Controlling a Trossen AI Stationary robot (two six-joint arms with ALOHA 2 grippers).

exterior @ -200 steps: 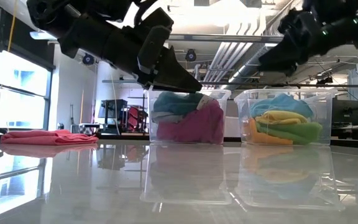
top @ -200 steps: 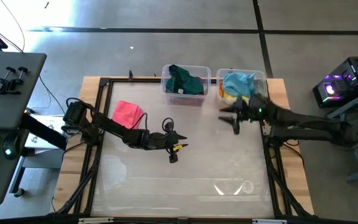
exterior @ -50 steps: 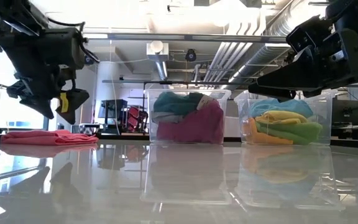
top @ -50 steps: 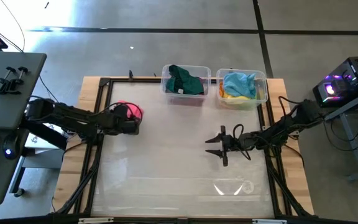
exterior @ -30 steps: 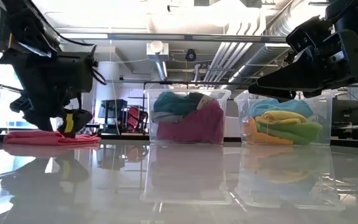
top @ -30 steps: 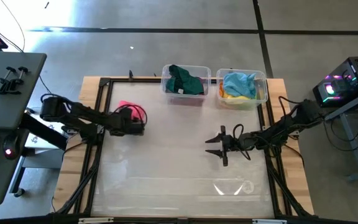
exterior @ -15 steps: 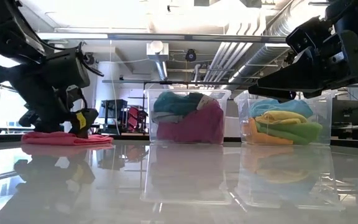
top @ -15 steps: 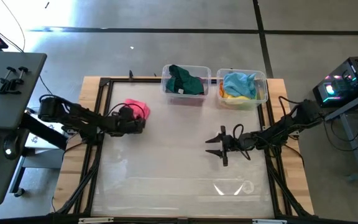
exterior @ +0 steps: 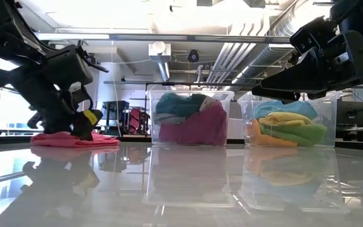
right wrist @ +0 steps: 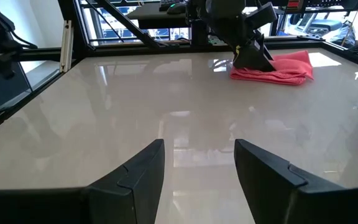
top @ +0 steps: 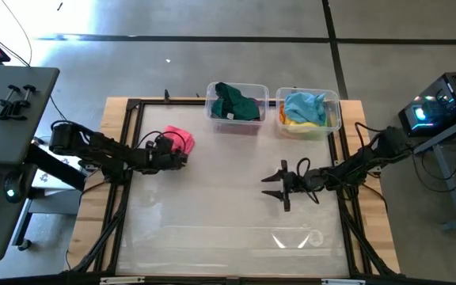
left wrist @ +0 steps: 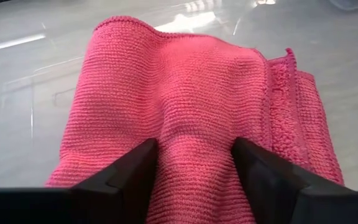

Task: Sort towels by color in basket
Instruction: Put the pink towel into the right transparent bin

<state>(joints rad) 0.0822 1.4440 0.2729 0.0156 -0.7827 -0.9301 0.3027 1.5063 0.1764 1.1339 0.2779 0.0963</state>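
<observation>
Lying flat: pink towel [top: 177, 138] on the table [top: 212, 229], upper left of centre in the high view, its cloth humped up where the fingers press into it.
Left gripper [top: 178, 157]: down at the near edge of the pink towel; the wrist view shows its two dark fingers [left wrist: 132, 171] about half open and closing, with a ridge of pink cloth [left wrist: 191, 124] between them.
Left gripper, low view [exterior: 84, 126]: at the left of the frame, tips on the pink towel [exterior: 74, 140], which rests on the glossy tabletop.
Left bin [top: 236, 127]: clear plastic, at the upper middle of the high view, touching the table's far edge; a dark green towel [top: 234, 101] lies on top.
Left bin, low view [exterior: 188, 116]: a magenta towel [exterior: 197, 129] fills its lower part under teal-green cloth.
Right bin [top: 309, 129]: clear plastic, just beside the left bin, to its right; a light blue towel [top: 303, 105] lies on top with orange cloth [top: 282, 117] at its left edge.
Right bin, low view [exterior: 288, 120]: a yellow towel [exterior: 282, 120] and a light green towel [exterior: 301, 133] lie stacked below the blue.
Right gripper [top: 279, 190]: hovering above bare table right of centre, well apart from both bins and the pink towel; fingers part open with nothing between them.
Right wrist view: its own fingers [right wrist: 135, 174] frame bare tabletop, with the pink towel [right wrist: 278, 68] far off at the upper right.
</observation>
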